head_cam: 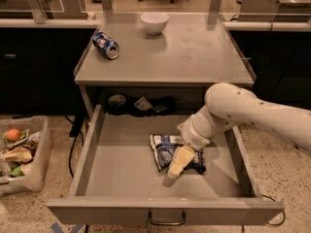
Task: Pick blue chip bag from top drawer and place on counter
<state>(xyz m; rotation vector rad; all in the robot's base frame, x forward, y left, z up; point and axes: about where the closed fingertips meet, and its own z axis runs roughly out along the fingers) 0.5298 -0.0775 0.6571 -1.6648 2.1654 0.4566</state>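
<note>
One high front view, looking down; pincer [177,165] over drawer [121,174].

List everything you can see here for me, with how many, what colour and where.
blue chip bag: one, dark blue and white, on the top drawer's floor, right of the middle.
top drawer: one, grey, pulled open.
counter: one, grey, above the drawer.
soda can: one, blue, on its side at the counter's left.
bowl: one, white, near the counter's back edge.
dark items: number unclear, at the drawer's back, too dim to name.
bin: one, clear, on the floor at left, holding mixed food items.
arm: one, white, reaching in from the right.
gripper: one, cream, down over the chip bag.
</note>
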